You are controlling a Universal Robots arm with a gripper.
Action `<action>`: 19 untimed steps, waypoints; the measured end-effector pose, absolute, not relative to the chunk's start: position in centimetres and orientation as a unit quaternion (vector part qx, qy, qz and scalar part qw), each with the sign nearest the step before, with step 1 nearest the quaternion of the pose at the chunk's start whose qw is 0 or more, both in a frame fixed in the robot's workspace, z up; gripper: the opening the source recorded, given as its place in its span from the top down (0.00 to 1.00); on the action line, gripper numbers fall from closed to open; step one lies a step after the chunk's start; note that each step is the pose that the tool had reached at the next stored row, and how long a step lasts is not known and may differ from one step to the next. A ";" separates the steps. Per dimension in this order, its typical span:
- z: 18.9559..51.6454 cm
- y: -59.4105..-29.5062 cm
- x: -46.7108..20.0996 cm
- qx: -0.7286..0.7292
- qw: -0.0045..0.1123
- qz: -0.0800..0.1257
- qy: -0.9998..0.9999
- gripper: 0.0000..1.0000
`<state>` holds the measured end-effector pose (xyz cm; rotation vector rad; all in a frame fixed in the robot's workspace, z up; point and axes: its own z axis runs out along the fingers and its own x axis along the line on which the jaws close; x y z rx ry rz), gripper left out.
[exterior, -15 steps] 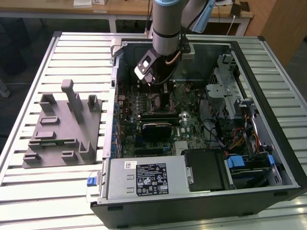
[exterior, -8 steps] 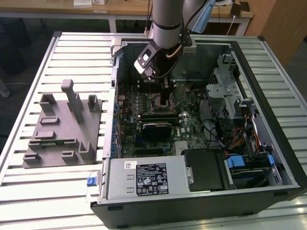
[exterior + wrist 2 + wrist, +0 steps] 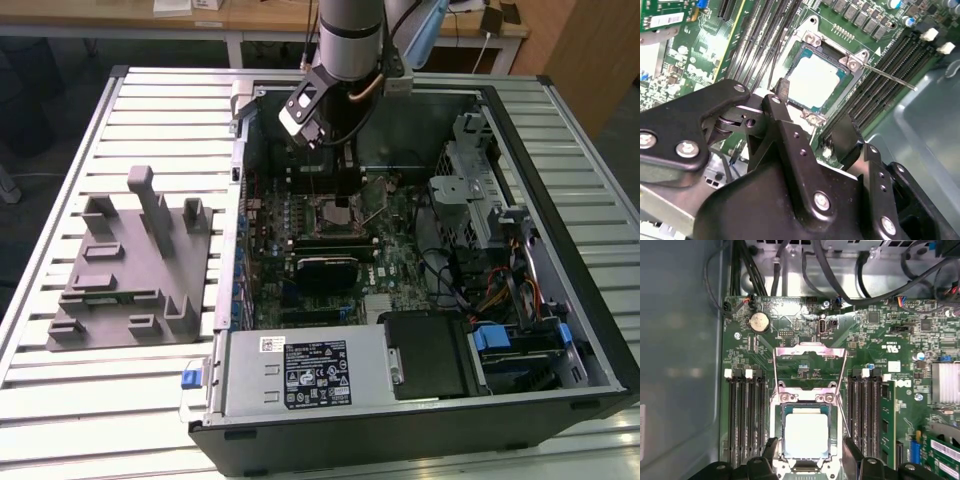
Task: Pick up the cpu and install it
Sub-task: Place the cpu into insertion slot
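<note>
The cpu [image 3: 806, 435], a pale silver square chip, lies flat in the motherboard socket [image 3: 775, 412], whose load plate [image 3: 810, 356] is swung open. In the second wrist view the cpu [image 3: 814, 80] lies just beyond the black fingers [image 3: 782, 91]. My gripper [image 3: 810, 452] hovers over the socket, open, with one finger on each side of the chip and a gap between each finger and the chip's edges. In the exterior view the gripper [image 3: 338, 178] reaches down into the open computer case [image 3: 560, 300] above the socket.
Memory slots [image 3: 745, 415] flank the socket on both sides. The thin socket lever [image 3: 890, 78] sticks out sideways. A grey plastic fixture [image 3: 130, 260] with upright posts stands on the slatted table at the exterior view's left. Power supply [image 3: 300, 375], cables and drive cage [image 3: 480, 200] crowd the case.
</note>
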<state>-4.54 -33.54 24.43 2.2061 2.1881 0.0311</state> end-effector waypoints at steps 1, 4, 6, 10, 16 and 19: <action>24.5 -33.5 -4.5 0.710 0.017 0.010 0.704 0.38; 24.5 -33.5 -4.5 0.710 0.017 0.010 0.704 0.38; 24.5 -33.5 -4.5 0.710 0.017 0.010 0.704 0.38; 24.5 -33.5 -4.5 0.710 0.017 0.010 0.704 0.46; 24.5 -33.5 -4.5 0.710 0.017 0.010 0.704 0.70; 24.5 -33.5 -4.5 0.710 0.017 0.010 0.704 0.89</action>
